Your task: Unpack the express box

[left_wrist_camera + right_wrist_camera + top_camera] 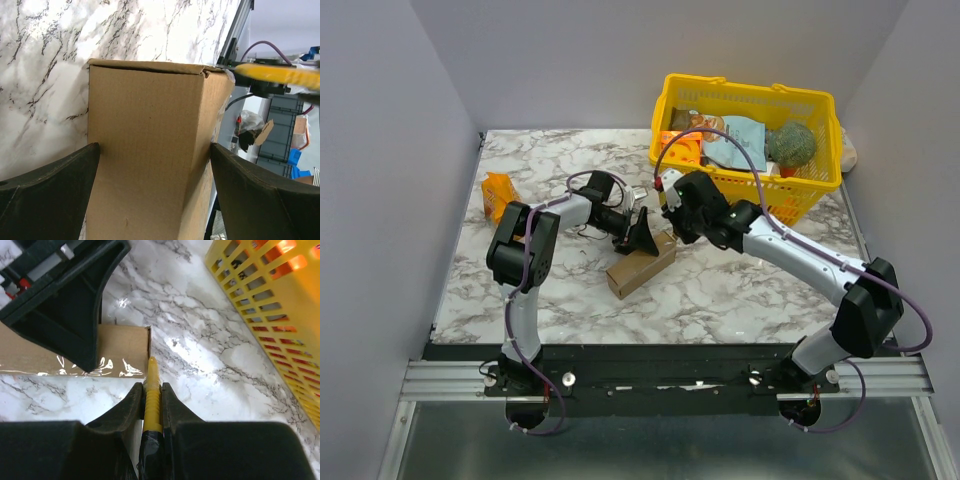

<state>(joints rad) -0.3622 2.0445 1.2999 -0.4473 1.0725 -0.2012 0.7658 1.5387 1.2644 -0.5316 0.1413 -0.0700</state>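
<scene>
The express box [642, 265], a small brown carton, lies on the marble table. Its side fills the left wrist view [145, 125], and clear tape shines along its face in the right wrist view [125, 347]. My left gripper [642, 238] [154, 147] is shut on it, one dark finger [60, 190] against each side. My right gripper [672, 222] [152, 387] is shut on a thin yellow cutter tool [152, 390]. The cutter's tip touches the box's end corner. The left gripper's black finger [65, 305] looms over the box in the right wrist view.
A yellow mesh basket [800, 195] [280, 315] holding broccoli and packets stands at the back right, close behind my right arm. An orange snack packet [498, 193] lies at the left. Grey walls enclose the table on three sides.
</scene>
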